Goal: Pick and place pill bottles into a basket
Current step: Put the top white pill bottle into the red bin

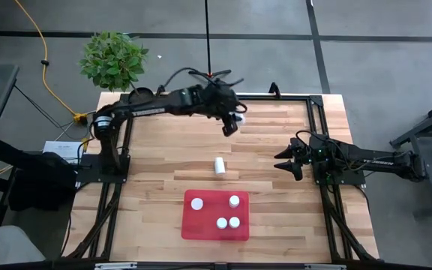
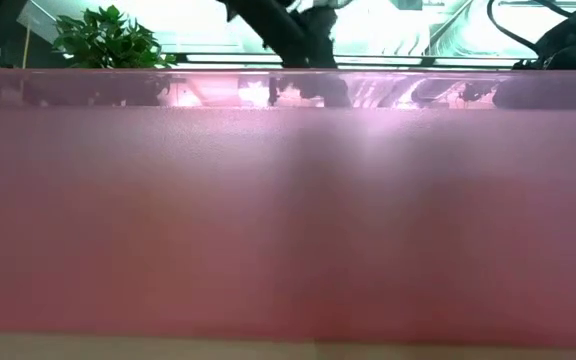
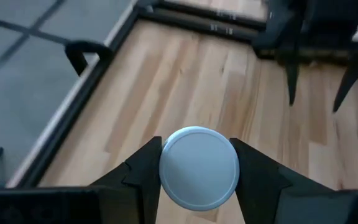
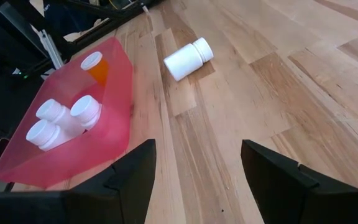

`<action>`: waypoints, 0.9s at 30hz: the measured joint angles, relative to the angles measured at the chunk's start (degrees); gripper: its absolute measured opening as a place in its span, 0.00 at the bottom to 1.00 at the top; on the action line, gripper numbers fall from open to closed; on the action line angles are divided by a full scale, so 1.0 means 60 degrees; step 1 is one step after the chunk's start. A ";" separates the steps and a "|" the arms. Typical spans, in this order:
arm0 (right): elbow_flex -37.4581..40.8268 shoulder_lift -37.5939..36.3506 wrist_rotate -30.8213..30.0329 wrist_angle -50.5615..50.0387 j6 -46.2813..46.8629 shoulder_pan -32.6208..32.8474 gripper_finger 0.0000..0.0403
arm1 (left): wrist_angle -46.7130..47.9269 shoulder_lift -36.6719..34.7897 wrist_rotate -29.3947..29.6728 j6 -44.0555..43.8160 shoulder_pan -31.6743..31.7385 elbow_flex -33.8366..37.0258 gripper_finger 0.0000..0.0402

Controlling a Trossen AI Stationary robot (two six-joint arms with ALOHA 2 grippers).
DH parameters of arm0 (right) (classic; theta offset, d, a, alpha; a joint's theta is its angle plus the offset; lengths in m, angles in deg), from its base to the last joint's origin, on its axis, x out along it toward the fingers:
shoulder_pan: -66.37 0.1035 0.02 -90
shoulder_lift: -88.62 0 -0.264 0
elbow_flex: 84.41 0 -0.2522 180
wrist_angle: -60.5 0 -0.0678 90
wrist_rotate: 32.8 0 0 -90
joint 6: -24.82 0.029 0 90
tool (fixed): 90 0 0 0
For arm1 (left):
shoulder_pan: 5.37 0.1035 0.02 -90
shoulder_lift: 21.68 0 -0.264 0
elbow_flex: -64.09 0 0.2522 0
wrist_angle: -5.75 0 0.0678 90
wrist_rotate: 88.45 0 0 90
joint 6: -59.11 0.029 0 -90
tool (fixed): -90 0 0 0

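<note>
High view: left gripper (image 1: 232, 124) clamps bottle (image 3: 199, 168) above table; right gripper (image 4: 197, 171) wide, empty; four bottles in basket (image 1: 201, 229)

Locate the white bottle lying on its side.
In the high view, the tipped bottle lies mid-table on bare wood, just beyond the red basket, untouched by either claw.

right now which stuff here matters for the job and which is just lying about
Job: translucent red rectangular plastic basket holding four white-capped pill bottles; white bottle lying on the table; white-capped bottle in left hand.
Lying about: green leafy potted plant.
</note>
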 joint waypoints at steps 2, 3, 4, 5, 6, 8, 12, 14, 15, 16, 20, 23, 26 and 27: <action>0.0000 0.0002 -0.0004 0.0000 -0.0005 -0.0001 0.56 | -0.0019 -0.0310 0.0000 0.0002 0.0057 0.0000 0.48; 0.0000 0.0000 -0.0004 0.0000 -0.0008 0.0001 0.56 | -0.0033 -0.0470 0.0004 0.0000 0.0063 0.0000 0.48; 0.0000 0.0002 -0.0005 0.0000 -0.0008 -0.0001 0.56 | -0.0040 -0.0636 0.0020 -0.0004 0.0100 0.0000 0.48; 0.0000 0.0004 -0.0007 0.0000 -0.0012 -0.0003 0.56 | -0.0028 -0.0808 0.0081 -0.0003 0.0122 0.0000 0.48; 0.0000 0.0000 -0.0007 0.0000 -0.0012 0.0001 0.56 | -0.0017 -0.0962 0.0140 -0.0015 0.0124 -0.0001 0.48; 0.0000 0.0004 -0.0010 0.0000 -0.0012 -0.0001 0.56 | -0.0039 -0.1273 0.0232 -0.0025 0.0128 -0.0007 0.48; 0.0000 0.0002 -0.0011 0.0000 -0.0007 0.0000 0.56 | -0.0197 -0.1831 0.0237 -0.0174 0.0110 -0.0007 0.48; 0.0000 0.0000 -0.0015 0.0000 -0.0002 0.0001 0.56 | -0.0255 -0.2090 0.0236 -0.0250 0.0099 -0.0007 0.48; 0.0000 0.0000 -0.0015 0.0000 -0.0001 0.0000 0.56 | -0.0281 -0.2210 0.0189 -0.0282 0.0099 -0.0007 0.48; 0.0000 0.0000 -0.0015 0.0000 0.0001 0.0000 0.56 | -0.0301 -0.2324 0.0038 -0.0368 0.0099 -0.0007 0.48; 0.0000 0.0001 -0.0018 0.0000 0.0176 0.0001 0.56 | -0.0402 -0.2732 -0.1119 -0.0733 0.0105 -0.0007 0.48; 0.0000 0.0000 -0.0018 0.0000 0.0261 0.0001 0.56 | -0.0535 -0.3076 -0.1935 -0.0953 0.0094 -0.0007 0.48; 0.0000 0.0002 -0.0020 0.0002 0.0327 0.0001 0.56 | -0.0663 -0.3449 -0.2346 -0.1198 0.0095 -0.0007 0.48; 0.0000 0.0000 -0.0018 0.0000 0.0356 -0.0001 0.56 | -0.0726 -0.3584 -0.2393 -0.1220 0.0095 -0.0007 0.48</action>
